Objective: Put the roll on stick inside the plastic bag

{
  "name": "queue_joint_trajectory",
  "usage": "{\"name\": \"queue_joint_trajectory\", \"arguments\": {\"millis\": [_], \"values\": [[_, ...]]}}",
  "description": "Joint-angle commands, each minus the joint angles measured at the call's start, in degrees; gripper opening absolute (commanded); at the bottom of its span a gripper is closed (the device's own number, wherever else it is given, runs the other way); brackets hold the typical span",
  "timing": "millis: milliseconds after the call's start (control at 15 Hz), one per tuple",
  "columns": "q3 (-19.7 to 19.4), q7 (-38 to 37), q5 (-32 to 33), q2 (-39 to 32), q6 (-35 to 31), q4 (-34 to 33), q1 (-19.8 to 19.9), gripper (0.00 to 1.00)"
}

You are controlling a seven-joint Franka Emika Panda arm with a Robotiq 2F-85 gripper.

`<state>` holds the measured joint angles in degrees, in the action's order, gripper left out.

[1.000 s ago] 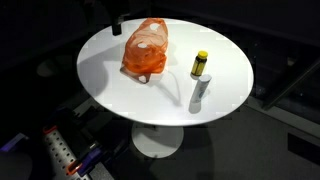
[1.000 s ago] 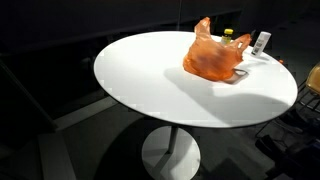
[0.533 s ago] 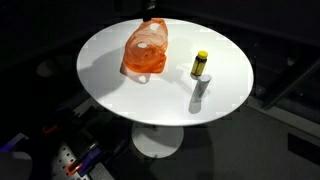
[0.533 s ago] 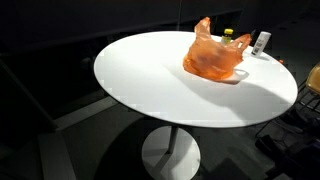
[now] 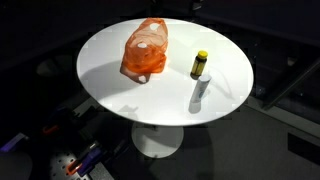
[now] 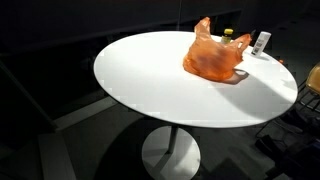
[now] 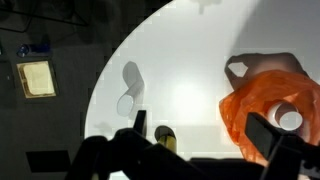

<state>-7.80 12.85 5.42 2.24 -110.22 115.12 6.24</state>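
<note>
An orange plastic bag lies crumpled on the round white table; it also shows in the other exterior view and at the right of the wrist view. A white roll-on stick lies near the table's edge, apart from the bag, and shows in the wrist view and an exterior view. My gripper is open and empty, high above the table between the bag and the stick. It touches nothing.
A small container with a yellow cap stands between the bag and the white stick, and sits just above my left finger in the wrist view. The surroundings are dark. A framed panel lies on the floor beyond the table.
My gripper, seen above the bag at the top of an exterior view earlier, has moved rightward and up to the top edge of that view. The bag and both containers have not moved.
</note>
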Motion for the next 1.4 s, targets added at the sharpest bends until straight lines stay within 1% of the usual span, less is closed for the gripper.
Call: {"name": "queue_joint_trajectory", "arguments": {"millis": [0,67,133,400,600,867,1000,1200,1333], "values": [[-0.67,5.64,0.57,-5.15,-0.20,-5.85,1.13,1.00],[-0.68,6.03,0.93,-5.61,-0.58,-6.36,1.40,1.00],[-0.23,3.70,0.00,-3.76,-0.73,-3.43,1.13,1.00],[-0.19,3.94,0.00,-4.60,-0.80,-3.77,1.28,1.00],[-0.66,0.45,1.63,-5.40,-4.26,-2.90,1.65,1.00],[-1.44,-1.88,2.14,-8.15,-11.93,-1.96,2.55,1.00],[-1.81,-3.06,2.24,-9.80,-14.13,-2.00,2.93,1.00],[-2.51,-7.11,4.08,-11.99,-17.02,-1.50,3.19,1.00],[-3.09,-9.77,5.27,-13.37,-17.42,-1.48,3.23,1.00]]}}
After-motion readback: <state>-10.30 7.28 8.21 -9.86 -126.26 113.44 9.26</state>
